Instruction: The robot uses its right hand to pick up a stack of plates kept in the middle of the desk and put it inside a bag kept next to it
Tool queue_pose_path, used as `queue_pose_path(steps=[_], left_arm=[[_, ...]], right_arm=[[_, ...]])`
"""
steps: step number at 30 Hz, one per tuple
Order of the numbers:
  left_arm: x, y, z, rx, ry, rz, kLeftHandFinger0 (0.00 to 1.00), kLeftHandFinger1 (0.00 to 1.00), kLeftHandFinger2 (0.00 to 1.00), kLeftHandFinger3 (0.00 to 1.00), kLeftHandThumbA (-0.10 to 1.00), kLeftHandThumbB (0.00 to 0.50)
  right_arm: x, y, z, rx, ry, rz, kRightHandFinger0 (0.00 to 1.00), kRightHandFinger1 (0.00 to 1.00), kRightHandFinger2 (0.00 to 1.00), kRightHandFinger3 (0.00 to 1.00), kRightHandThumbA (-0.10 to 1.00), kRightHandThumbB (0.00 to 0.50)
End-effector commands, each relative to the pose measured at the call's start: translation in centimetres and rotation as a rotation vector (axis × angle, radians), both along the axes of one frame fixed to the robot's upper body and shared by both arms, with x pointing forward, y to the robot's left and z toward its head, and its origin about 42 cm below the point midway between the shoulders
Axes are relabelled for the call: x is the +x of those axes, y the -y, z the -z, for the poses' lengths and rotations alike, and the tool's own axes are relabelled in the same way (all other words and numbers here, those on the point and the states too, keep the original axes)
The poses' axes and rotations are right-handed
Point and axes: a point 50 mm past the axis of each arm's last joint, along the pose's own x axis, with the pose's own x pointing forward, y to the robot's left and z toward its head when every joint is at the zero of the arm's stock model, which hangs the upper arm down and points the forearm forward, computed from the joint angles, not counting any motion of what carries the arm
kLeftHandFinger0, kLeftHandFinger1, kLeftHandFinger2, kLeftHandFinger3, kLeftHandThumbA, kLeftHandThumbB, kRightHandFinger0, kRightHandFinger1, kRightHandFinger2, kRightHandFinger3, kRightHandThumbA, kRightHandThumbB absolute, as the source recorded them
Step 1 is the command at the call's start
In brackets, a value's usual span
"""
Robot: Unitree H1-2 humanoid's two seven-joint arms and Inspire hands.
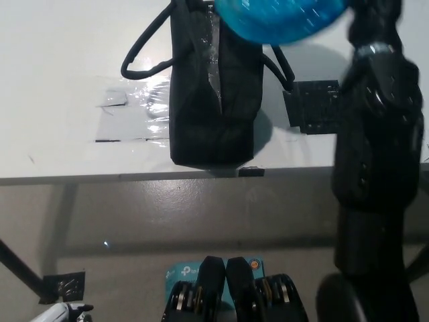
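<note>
Bulky black right arm (377,134), silver ring

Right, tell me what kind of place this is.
Probably a lab or test workspace, not a home. A plain white desk carries taped-down clear plastic and a black marker patch, on a bare grey floor, with a black bag set out as a prop.

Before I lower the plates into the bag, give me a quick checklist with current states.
1. Blue plate stack off the desk: ok.
2. Stack over the black bag: not yet, only partly over its far end.
3. Bag mouth open wide enough: cannot tell, only a narrow slit shows.
4. Right hand's grip on the stack: cannot tell, hand hidden at the top edge.
5. Bag handles clear of the opening: ok.
6. Left hand out of the way: ok.
</note>
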Motion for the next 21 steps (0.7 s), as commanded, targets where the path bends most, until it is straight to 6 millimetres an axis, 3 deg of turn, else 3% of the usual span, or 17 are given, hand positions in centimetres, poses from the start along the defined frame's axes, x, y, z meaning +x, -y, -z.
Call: queue_pose_path(steps=[1, 2, 4, 5, 6, 7, 8, 10, 17, 21], left_arm=[[-0.1, -0.1, -1.0, 0.020, 0.021, -0.002, 0.87, 0.82, 0.91, 1.00, 0.51, 0.000], [-0.2, 0.1, -0.9, 0.020, 0.019, -0.002, 0.87, 0.82, 0.91, 1.00, 0.51, 0.000], [-0.2, 0.1, -0.9, 0.018, 0.019, -0.002, 0.87, 0.82, 0.91, 1.00, 0.48, 0.000], [-0.1, 0.1, -0.9, 0.018, 0.020, -0.001, 0.86, 0.81, 0.91, 1.00, 0.46, 0.000], [-0.1, 0.2, -0.9, 0.017, 0.021, 0.000, 0.86, 0.81, 0.91, 1.00, 0.45, 0.000], [-0.2, 0.2, -0.9, 0.020, 0.021, -0.001, 0.86, 0.82, 0.91, 1.00, 0.46, 0.000], [-0.2, 0.2, -1.0, 0.024, 0.021, 0.001, 0.87, 0.81, 0.90, 1.00, 0.47, 0.000], [-0.2, 0.2, -1.0, 0.019, 0.022, 0.003, 0.86, 0.82, 0.91, 1.00, 0.49, 0.000], [-0.5, 0.5, -0.8, 0.024, 0.020, 0.011, 0.84, 0.82, 0.91, 1.00, 0.47, 0.000], [-0.6, 0.5, -0.7, 0.021, 0.017, 0.009, 0.83, 0.81, 0.91, 1.00, 0.49, 0.000]], right_arm=[[-2.0, -3.7, -6.0, -0.045, 0.166, -0.164, 0.00, 0.00, 0.13, 0.03, -0.10, 0.188], [-2.0, -4.1, -6.1, -0.077, 0.172, -0.164, 0.00, 0.00, 0.02, 0.01, -0.10, 0.179], [-2.1, -4.7, -6.2, -0.144, 0.187, -0.146, 0.00, 0.00, 0.00, 0.00, -0.10, 0.194], [-2.1, -4.9, -6.2, -0.171, 0.191, -0.134, 0.00, 0.00, 0.00, 0.00, -0.10, 0.219], [-2.0, -5.4, -5.8, -0.239, 0.207, -0.114, 0.00, 0.00, 0.00, 0.00, -0.10, 0.282], [-1.9, -5.6, -5.5, -0.291, 0.222, -0.084, 0.00, 0.00, 0.00, 0.00, -0.10, 0.315], [-1.8, -5.6, -5.0, -0.346, 0.250, -0.060, 0.00, 0.00, 0.00, 0.00, -0.10, 0.292], [-1.3, -5.6, -3.3, -0.500, 0.285, -0.007, 0.00, 0.00, 0.00, 0.00, -0.10, 0.293], [0.1, -4.6, -0.3, -0.649, 0.273, 0.102, 0.00, 0.00, 0.00, 0.00, -0.10, 0.278], [0.8, -3.7, -0.6, -0.657, 0.276, 0.159, 0.00, 0.00, 0.00, 0.00, -0.10, 0.259]])
